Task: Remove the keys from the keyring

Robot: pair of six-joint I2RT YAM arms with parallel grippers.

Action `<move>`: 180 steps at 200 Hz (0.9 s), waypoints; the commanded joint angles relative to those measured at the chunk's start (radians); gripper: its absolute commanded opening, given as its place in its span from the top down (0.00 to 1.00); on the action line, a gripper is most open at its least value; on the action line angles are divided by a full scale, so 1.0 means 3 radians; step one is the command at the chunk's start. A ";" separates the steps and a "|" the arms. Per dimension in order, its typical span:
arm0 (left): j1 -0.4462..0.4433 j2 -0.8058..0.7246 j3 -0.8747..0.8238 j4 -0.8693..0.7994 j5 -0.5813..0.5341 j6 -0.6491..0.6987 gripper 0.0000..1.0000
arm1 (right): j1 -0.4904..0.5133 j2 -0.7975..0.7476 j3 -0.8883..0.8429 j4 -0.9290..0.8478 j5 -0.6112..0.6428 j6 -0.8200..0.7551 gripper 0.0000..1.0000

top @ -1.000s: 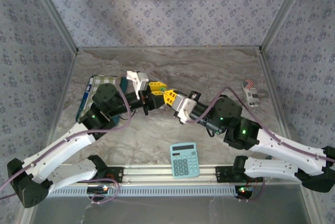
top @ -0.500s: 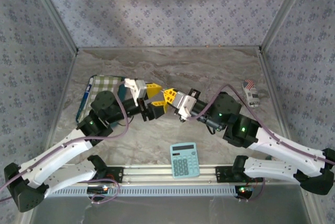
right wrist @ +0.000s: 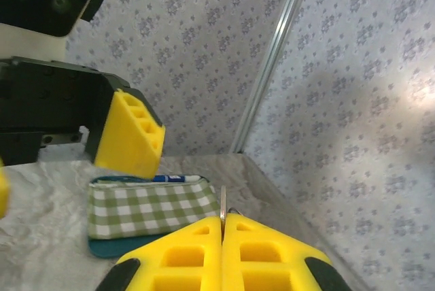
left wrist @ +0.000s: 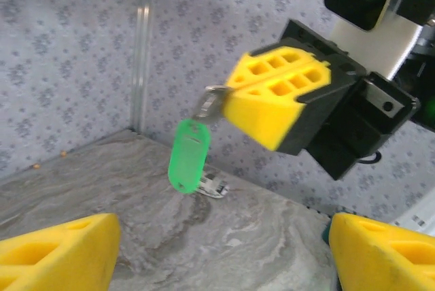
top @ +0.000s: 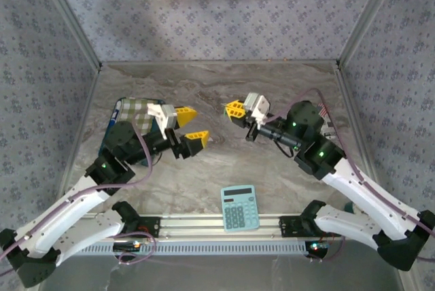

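Observation:
My right gripper [left wrist: 232,99] is shut on a small metal piece [left wrist: 209,104], seen edge-on between the yellow pads in the right wrist view [right wrist: 222,202]; key or keyring, I cannot tell. The keys' bright green tag [left wrist: 189,155] hangs from that metal piece, clear of the marble table [left wrist: 272,236]. In the top view the right gripper [top: 236,109] is raised at centre right. My left gripper [top: 192,126] faces it from the left, a short gap away, its jaws wide open with nothing between them. Its yellow fingers [left wrist: 61,250] frame the tag from below.
A green checked pouch [top: 136,111] with a blue pen [right wrist: 166,178] lies at the left behind the left arm. A light blue calculator [top: 239,207] sits near the front edge. A small striped object [left wrist: 212,185] lies on the table at the far right.
The two grippers, pressed together a second ago, have separated. The left one opened and drew back to the left. The right one stayed shut and moved away to the right with the tag.

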 commanded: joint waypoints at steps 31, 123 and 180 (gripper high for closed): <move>0.0926 0.0340 0.0245 0.0839 0.1189 -0.1507 0.19 | -0.0535 0.0298 0.0159 0.0731 -0.1566 0.1330 1.00; 0.0850 0.0649 0.0439 0.0985 0.1323 -0.1688 0.33 | -0.0654 0.0695 0.0409 0.1401 -0.1830 0.2218 1.00; 0.0226 0.0156 0.0305 0.0209 -0.0216 -0.0489 0.27 | -0.0545 0.0650 0.0456 0.1184 -0.1189 0.2339 1.00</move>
